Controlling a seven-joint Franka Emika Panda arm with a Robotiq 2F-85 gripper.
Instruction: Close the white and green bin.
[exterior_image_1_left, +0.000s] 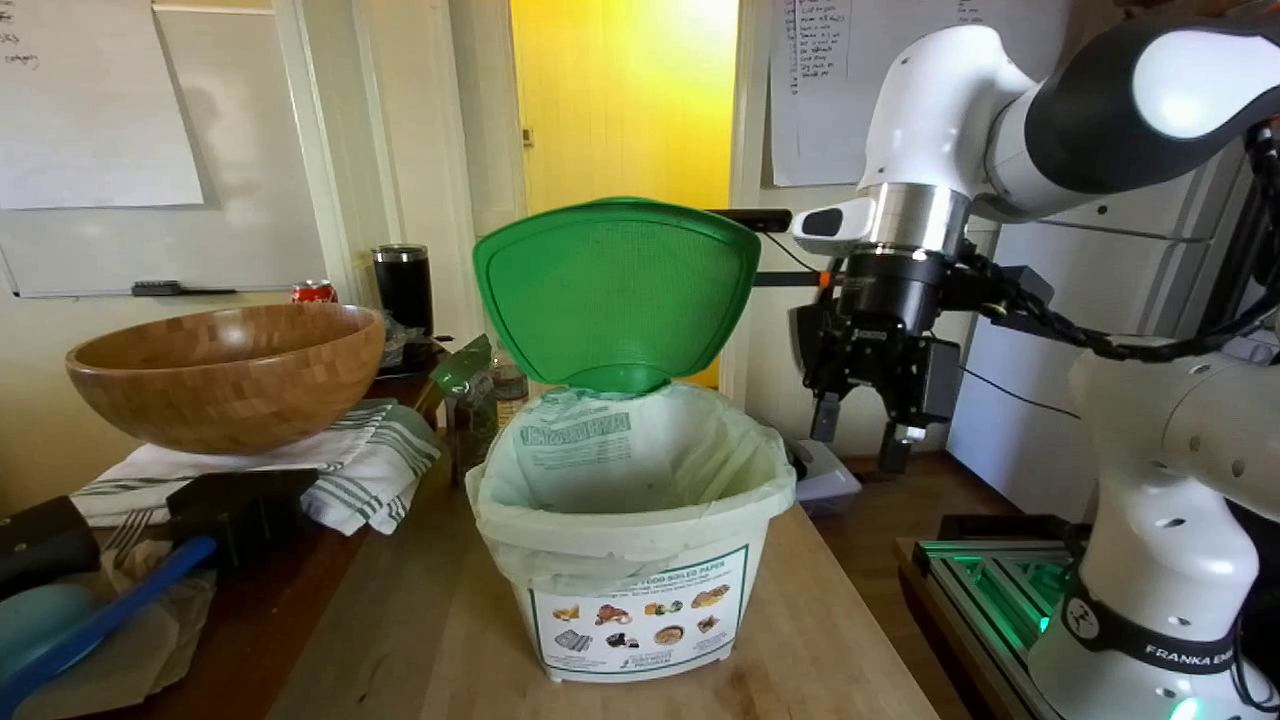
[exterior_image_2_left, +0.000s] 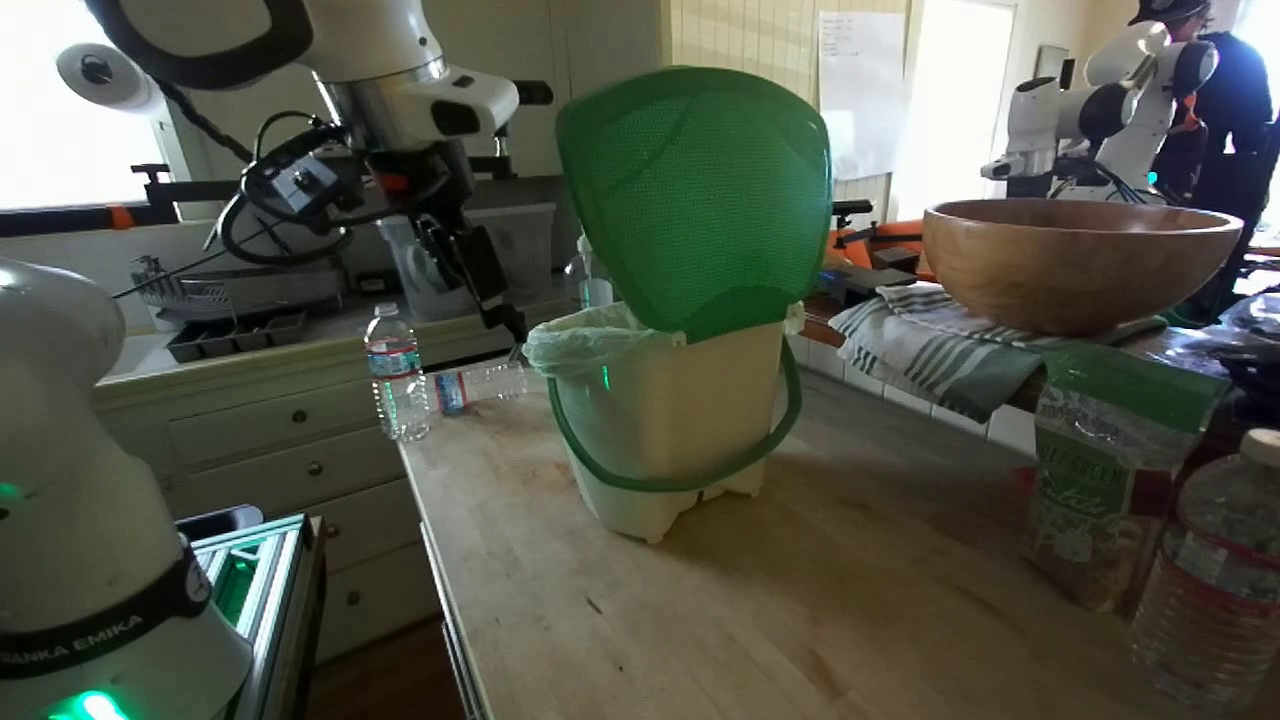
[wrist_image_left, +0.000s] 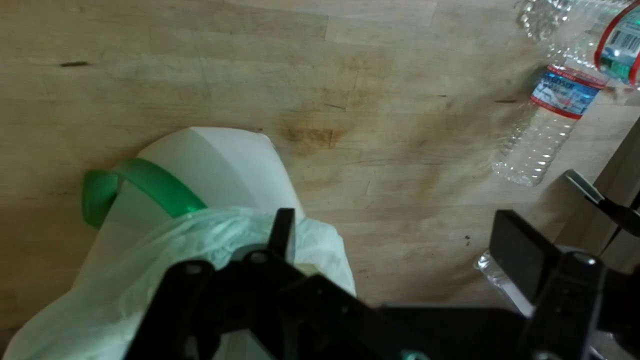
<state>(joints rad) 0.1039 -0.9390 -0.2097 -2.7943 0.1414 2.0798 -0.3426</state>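
Note:
The white and green bin (exterior_image_1_left: 640, 600) stands upright on the wooden counter, lined with a pale green bag. It also shows in an exterior view (exterior_image_2_left: 670, 420) and in the wrist view (wrist_image_left: 225, 155). Its green lid (exterior_image_1_left: 620, 290) is raised, tilted up from the hinge side, in both exterior views (exterior_image_2_left: 700, 200). The green carry handle (exterior_image_2_left: 670, 485) hangs down on the hinge side. My gripper (exterior_image_1_left: 860, 437) is open and empty, fingers pointing down, beside the bin and above its rim height. In the wrist view (wrist_image_left: 392, 220) one finger overlaps the bag-covered rim; contact cannot be told.
An upright water bottle (exterior_image_2_left: 398, 375) and a lying bottle (exterior_image_2_left: 480, 385) are on the counter near the gripper's side. A wooden bowl (exterior_image_1_left: 230, 390) rests on a striped towel (exterior_image_1_left: 380, 470). A food bag (exterior_image_2_left: 1110, 490) and another bottle (exterior_image_2_left: 1210, 580) stand on the bin's hinge side.

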